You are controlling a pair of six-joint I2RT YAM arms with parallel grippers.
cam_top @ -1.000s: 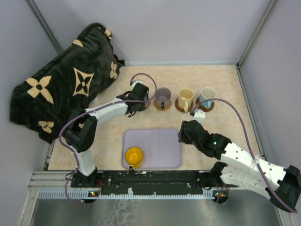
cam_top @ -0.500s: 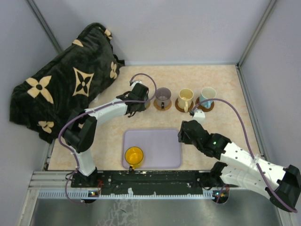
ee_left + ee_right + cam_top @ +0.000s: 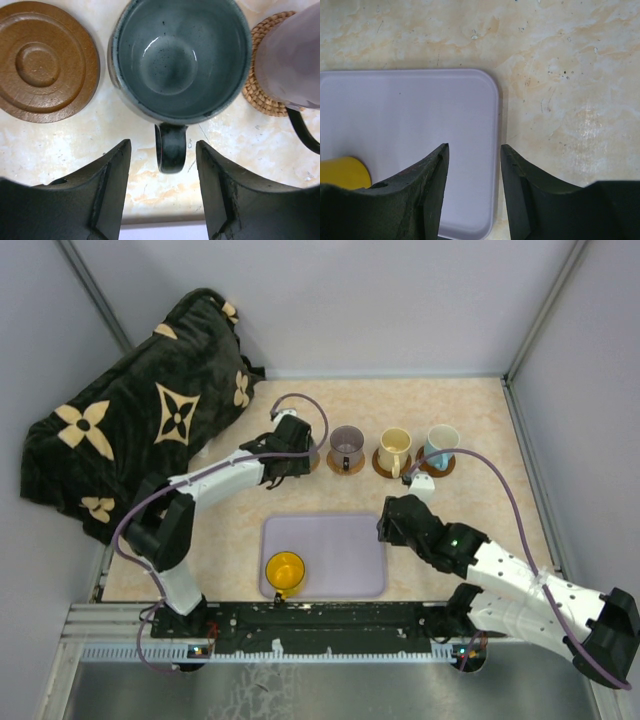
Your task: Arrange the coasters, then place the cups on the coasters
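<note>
The grey-green cup (image 3: pixel 180 55) stands upright on a coaster, and its handle (image 3: pixel 171 150) points at my left gripper (image 3: pixel 162 148). That gripper is open, with the handle loose between its fingertips and a gap on each side. In the top view my left gripper (image 3: pixel 290 453) hides this cup. An empty brown coaster (image 3: pixel 45 60) lies to the cup's left. The purple-grey cup (image 3: pixel 347 445), cream cup (image 3: pixel 394 448) and light blue cup (image 3: pixel 441 445) each sit on a coaster. The yellow cup (image 3: pixel 285 570) stands in the tray. My right gripper (image 3: pixel 474 148) is open and empty over the tray's right edge.
The lavender tray (image 3: pixel 340 555) lies near the front, between the arms. A dark flowered blanket (image 3: pixel 140 420) is heaped at the back left. Grey walls close in the tabletop. A woven coaster (image 3: pixel 262 97) shows under the purple-grey cup.
My left gripper has opened off the grey-green cup's handle, leaving the cup standing. The right arm has stayed in place.
</note>
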